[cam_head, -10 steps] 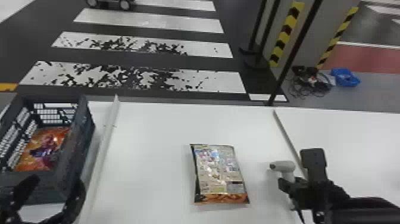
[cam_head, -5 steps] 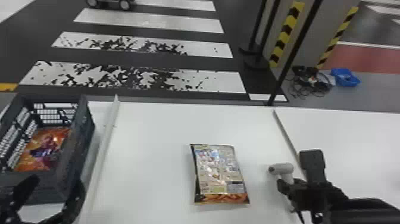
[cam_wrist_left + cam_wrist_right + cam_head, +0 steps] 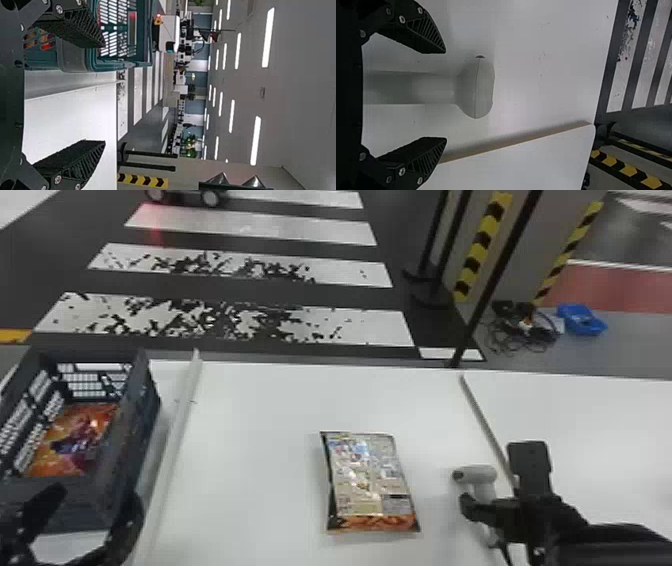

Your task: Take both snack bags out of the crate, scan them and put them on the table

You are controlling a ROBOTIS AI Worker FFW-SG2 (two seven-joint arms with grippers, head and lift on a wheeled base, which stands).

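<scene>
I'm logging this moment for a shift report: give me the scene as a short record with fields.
bag on table: silver-and-orange printed foil snack bag, lying on the white table
bag in crate: shiny orange snack bag with purple print, inside the dark plastic crate
scanner: light-grey plastic handheld scanner
right gripper: open, fingers either side of the scanner's handle
left gripper: open, empty, by the crate

A smooth, rounded black right forearm [image 3: 605, 546] has a flat, round-cornered black block [image 3: 529, 465] near it. The right gripper [image 3: 495, 512], near that forearm, and the left gripper [image 3: 97, 495], well apart from it, are matte black, with wedge-shaped, slant-ribbed fingers [image 3: 73, 160] and silvery screws [image 3: 58, 180].
</scene>
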